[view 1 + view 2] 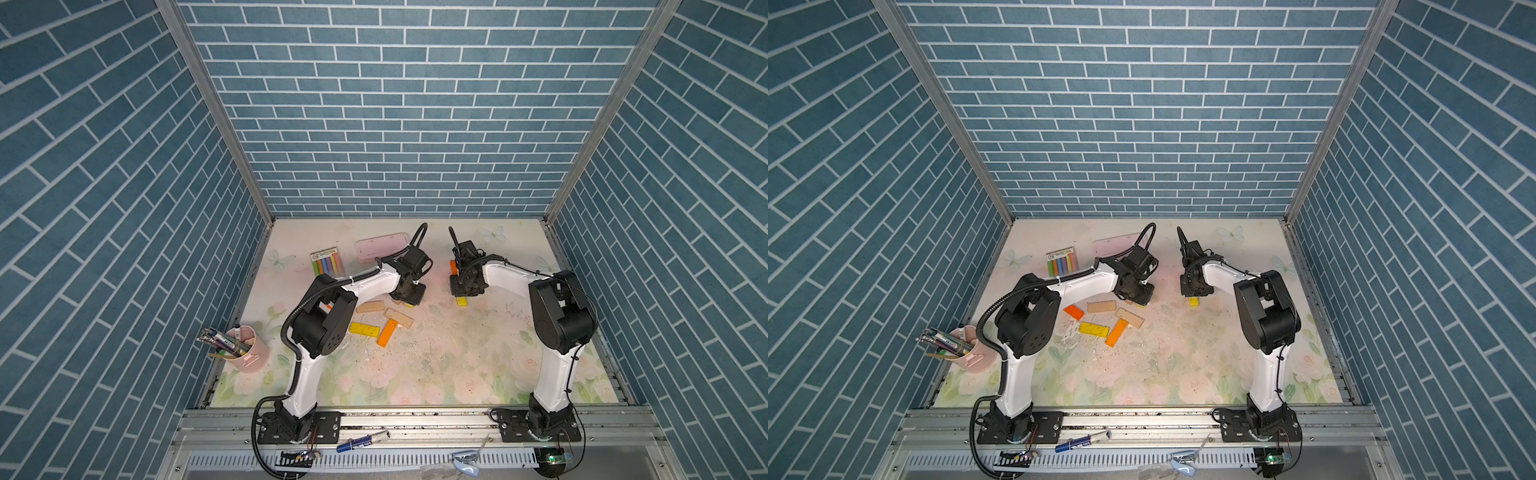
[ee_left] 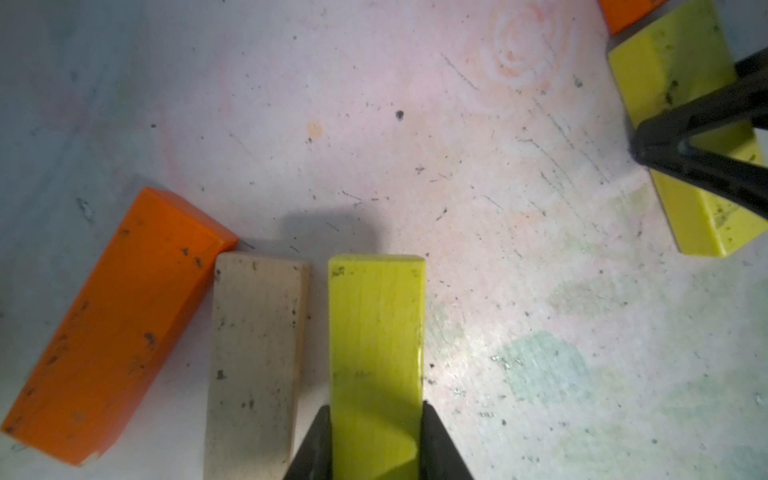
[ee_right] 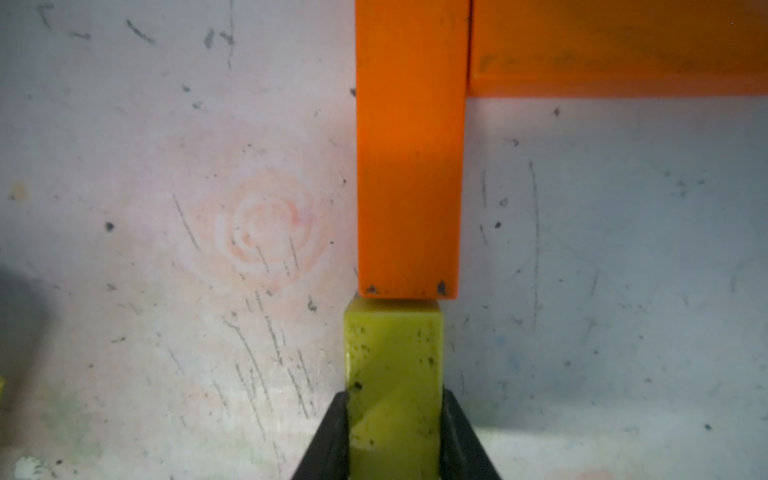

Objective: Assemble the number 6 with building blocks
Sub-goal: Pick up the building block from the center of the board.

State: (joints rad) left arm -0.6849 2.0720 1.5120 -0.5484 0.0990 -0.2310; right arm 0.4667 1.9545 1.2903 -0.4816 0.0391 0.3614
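Observation:
In the left wrist view my left gripper is shut on a yellow block low over the table. A tan block and an orange block lie beside it. My right gripper is shut on another yellow block. Its far end touches the end of an orange bar, which meets a second orange bar at a right angle; of the number 6 only this shows. In both top views the grippers stand close together at mid-table, largely hiding these blocks.
Loose blocks lie in front of the left gripper: tan, tan, yellow, orange, orange. A pink case and a chalk pack sit at the back left. A pink pen cup stands front left.

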